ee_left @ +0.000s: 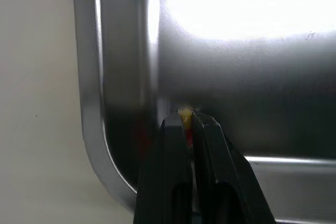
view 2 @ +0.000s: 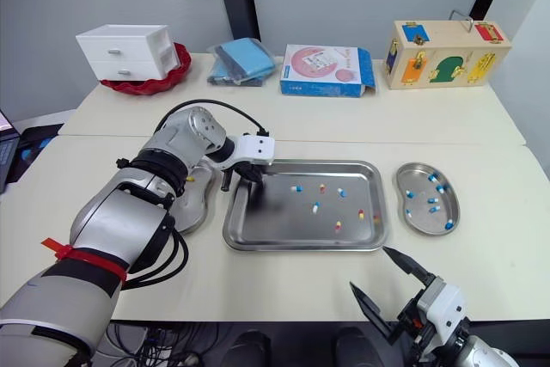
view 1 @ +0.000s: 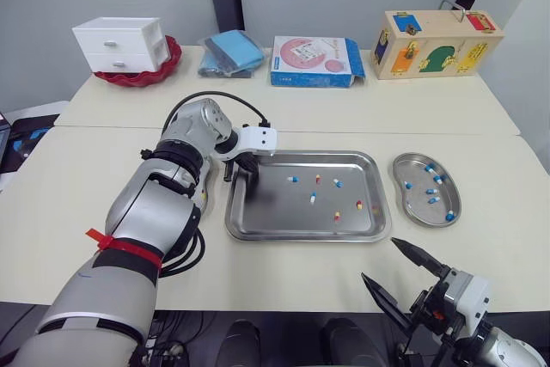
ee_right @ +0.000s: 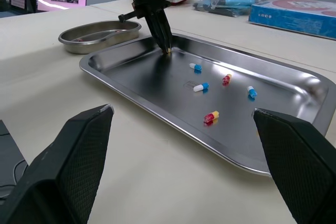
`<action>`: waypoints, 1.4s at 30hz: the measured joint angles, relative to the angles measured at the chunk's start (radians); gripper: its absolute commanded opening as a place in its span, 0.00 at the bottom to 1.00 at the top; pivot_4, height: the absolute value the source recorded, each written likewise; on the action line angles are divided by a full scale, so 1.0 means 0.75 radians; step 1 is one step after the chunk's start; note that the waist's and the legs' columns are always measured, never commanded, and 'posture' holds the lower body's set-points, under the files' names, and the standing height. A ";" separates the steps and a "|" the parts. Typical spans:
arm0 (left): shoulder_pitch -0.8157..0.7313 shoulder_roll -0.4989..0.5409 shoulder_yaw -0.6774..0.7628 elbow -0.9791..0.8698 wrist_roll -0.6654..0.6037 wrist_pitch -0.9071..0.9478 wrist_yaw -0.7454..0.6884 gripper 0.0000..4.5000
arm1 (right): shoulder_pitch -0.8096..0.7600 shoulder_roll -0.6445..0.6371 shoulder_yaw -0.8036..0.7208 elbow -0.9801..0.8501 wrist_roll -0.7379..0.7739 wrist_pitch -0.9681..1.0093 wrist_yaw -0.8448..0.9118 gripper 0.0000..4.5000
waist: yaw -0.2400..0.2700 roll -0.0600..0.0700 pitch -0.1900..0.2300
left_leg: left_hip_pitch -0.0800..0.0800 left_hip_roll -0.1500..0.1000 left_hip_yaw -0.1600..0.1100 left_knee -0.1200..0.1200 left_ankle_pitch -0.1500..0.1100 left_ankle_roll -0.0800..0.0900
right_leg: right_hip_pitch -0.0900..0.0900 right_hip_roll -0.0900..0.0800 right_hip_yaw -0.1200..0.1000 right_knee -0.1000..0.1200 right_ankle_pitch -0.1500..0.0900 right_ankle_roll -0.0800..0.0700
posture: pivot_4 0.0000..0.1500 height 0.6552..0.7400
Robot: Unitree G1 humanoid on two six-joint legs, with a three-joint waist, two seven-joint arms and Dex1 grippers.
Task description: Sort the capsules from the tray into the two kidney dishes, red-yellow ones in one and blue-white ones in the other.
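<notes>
left gripper [ee_right: 167, 50]: in the tray's far-left corner, fingers pointing steeply down at the tray floor
left jaws: closed on a red-yellow capsule [ee_left: 186, 127], pinched at the very tips
held capsule axis: long axis runs along the fingers, so near upright; yellow end down at the tips, red end up between the fingers
held capsule contact: yellow end right at the tray floor by the foot of the left wall; cannot tell if it touches
tray [view 1: 296, 235]: steel, mid tabletop [view 1: 86, 178], long side running left-right
loose capsules in tray: blue-white ones [ee_right: 200, 87] and red-yellow ones [ee_right: 211, 116] lie flat, scattered centre to right, apart from each other
right kidney dish [view 1: 418, 212]: just right of the tray, holds several blue-white capsules [view 1: 430, 191]
left kidney dish [ee_right: 89, 43]: just left of the tray, partly hidden behind the left arm
right gripper [view 1: 380, 259]: near the tabletop's front edge, right of centre, one fingertip close to the tray's near-right corner
right jaws: spread wide, holding nothing
</notes>
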 measured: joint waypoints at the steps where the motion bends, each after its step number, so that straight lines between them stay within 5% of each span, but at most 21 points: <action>1: 0.000 0.007 0.001 -0.008 -0.004 0.001 -0.008 0.01 | -0.006 -0.003 0.000 0.000 0.000 0.000 0.001 1.00 | 0.000 0.000 0.000 | -0.001 0.000 0.000 0.000 0.000 0.000 | -0.001 0.000 0.000 0.000 0.000 0.000 | 1.00 1.00; 15: 0.043 0.084 0.056 -0.192 -0.086 0.089 -0.122 0.01 | -0.090 -0.032 0.002 0.001 0.021 0.035 0.023 1.00 | 0.000 0.000 0.000 | -0.002 0.000 0.000 0.000 0.000 0.000 | -0.001 0.000 0.000 -0.001 0.000 0.000 | 1.00 1.00; 22: 0.332 0.287 0.251 -0.779 -0.280 0.454 -0.220 0.01 | -0.091 -0.100 0.006 0.001 0.034 0.051 0.092 1.00 | -0.008 0.001 0.001 | -0.002 0.001 -0.001 0.000 0.000 0.000 | -0.001 0.000 -0.001 -0.001 0.000 0.000 | 1.00 1.00; 33: 0.923 0.398 0.861 -1.850 -0.487 1.384 0.273 0.01 | -0.225 -0.168 0.025 0.085 0.099 0.081 0.214 1.00 | 0.003 0.001 0.001 | -0.002 0.002 -0.002 0.002 0.000 0.000 | 0.000 -0.001 -0.002 0.000 0.000 0.000 | 1.00 1.00; 42: 1.239 0.159 1.095 -2.233 -0.539 1.665 0.689 0.01 | -0.358 -0.223 -0.017 0.162 0.190 0.137 0.296 1.00 | 0.032 -0.002 0.001 | -0.002 0.001 -0.002 0.005 0.000 0.000 | 0.001 -0.002 -0.002 -0.001 0.001 0.001 | 1.00 1.00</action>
